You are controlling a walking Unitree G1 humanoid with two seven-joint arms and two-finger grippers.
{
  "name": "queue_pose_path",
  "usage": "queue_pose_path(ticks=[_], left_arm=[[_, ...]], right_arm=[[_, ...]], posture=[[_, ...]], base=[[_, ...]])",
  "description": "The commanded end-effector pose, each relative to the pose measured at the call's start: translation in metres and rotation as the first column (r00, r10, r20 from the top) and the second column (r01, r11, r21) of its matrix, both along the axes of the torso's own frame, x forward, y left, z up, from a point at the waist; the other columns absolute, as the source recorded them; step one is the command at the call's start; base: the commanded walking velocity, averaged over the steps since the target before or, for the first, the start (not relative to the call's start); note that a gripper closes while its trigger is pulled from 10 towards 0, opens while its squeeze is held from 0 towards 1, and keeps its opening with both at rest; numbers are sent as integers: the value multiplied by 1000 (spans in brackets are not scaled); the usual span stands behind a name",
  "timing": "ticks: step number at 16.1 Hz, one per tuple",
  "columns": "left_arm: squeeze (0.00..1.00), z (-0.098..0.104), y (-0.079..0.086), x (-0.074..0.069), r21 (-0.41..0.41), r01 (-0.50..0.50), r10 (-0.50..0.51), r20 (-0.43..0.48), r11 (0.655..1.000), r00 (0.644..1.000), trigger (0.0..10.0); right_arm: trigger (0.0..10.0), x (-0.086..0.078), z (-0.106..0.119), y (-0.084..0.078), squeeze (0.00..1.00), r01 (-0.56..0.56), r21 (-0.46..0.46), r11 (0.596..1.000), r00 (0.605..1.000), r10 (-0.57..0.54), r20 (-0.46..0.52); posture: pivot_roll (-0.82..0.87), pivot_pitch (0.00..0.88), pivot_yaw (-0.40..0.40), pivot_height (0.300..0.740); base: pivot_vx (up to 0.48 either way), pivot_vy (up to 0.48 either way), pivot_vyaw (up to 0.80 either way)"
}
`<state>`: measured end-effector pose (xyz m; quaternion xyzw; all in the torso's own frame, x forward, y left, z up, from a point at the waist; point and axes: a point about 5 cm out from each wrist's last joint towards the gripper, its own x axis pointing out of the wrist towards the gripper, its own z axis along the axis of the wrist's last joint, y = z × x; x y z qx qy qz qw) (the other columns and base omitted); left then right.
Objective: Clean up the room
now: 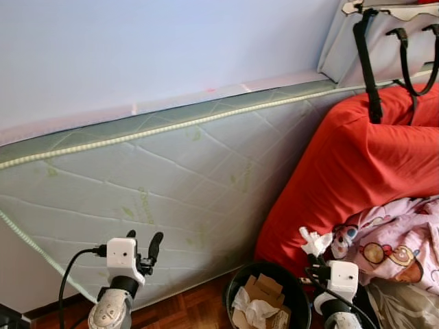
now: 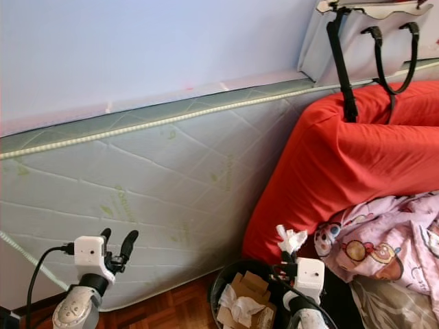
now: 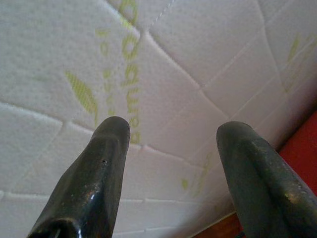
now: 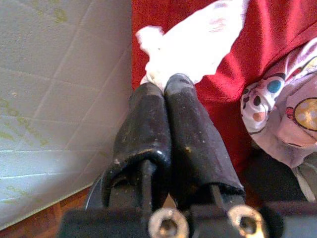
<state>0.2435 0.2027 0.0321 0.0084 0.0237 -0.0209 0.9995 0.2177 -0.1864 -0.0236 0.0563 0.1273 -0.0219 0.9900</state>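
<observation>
I have the left gripper (image 1: 145, 247) raised at the lower left, wrist upright, its two black fingers (image 3: 96, 173) spread apart with nothing between them. My right gripper (image 4: 166, 87) is raised at the lower right, fingers pressed together on a white tissue (image 4: 190, 47); from the head views its fingertips are hard to make out.

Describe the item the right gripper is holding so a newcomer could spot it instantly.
Start at the red bedding beside the leaning mattress. In front of it, above the black bin, the right gripper pinches a crumpled white tissue; unlike the bin's tissues, it is held aloft.
</observation>
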Motion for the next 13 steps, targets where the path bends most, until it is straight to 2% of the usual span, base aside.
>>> queue_pose_path(ticks=[1,7,13], left_arm=[[0,-2,2,-1,7,4,-4,-27,1000,1000,10000],[0,-5,5,-2,0,-11,11,-59,1000,998,10000],[0,-6,15,-3,11,-38,39,-79,999,996,10000]], right_arm=[[10000,2,-1,2,0,-8,-7,1000,1000,8,-23],[10000,1,-2,8,0,-13,-3,1000,1000,13,-28],[10000,4,-3,13,0,-26,-3,1000,999,26,-44]], posture=[[-2,0,-17,740],[-5,0,-5,695],[-2,0,2,695]], base=[[0,0,0],[0,0,0],[0,0,0]])
